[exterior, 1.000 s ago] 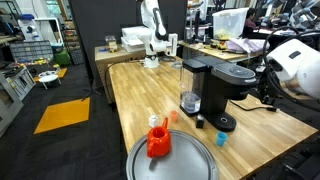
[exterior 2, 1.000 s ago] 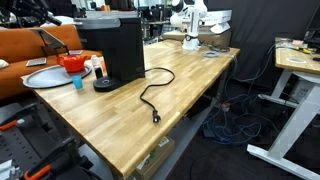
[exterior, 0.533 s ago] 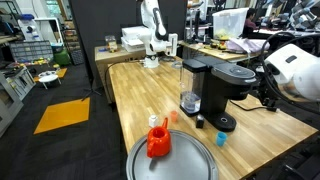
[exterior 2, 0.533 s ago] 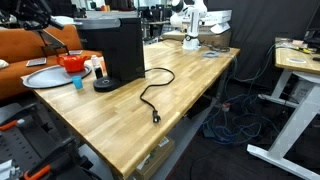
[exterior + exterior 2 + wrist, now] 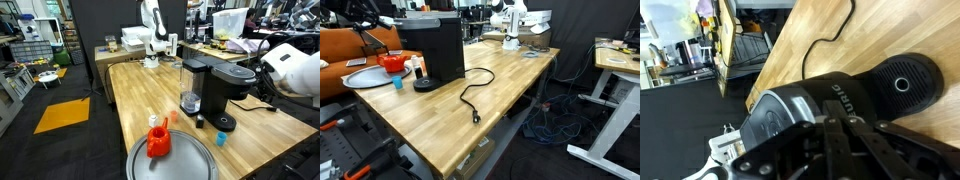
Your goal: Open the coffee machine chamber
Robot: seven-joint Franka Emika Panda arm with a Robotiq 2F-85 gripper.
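Note:
The black coffee machine point(image 5: 222, 92) stands on the wooden table point(image 5: 140, 95) with its clear water tank point(image 5: 190, 85) on the side. In an exterior view it shows from behind point(image 5: 434, 47). In the wrist view I look down on its rounded top chamber point(image 5: 790, 108), whose lid lies down, and on its round drip base point(image 5: 906, 84). My gripper point(image 5: 840, 122) hangs just above the chamber with its fingers together and holds nothing. My white arm point(image 5: 291, 68) reaches in from beside the machine.
A round grey tray point(image 5: 190, 160) with a red object point(image 5: 157, 141) lies at the table's near end, with a blue cup point(image 5: 221, 140) beside the machine. A black power cable point(image 5: 472, 96) trails across the wood. Another white robot arm point(image 5: 153, 35) stands at the far end.
My arm has shifted slightly toward the coffee machine. The machine and the other things have not moved.

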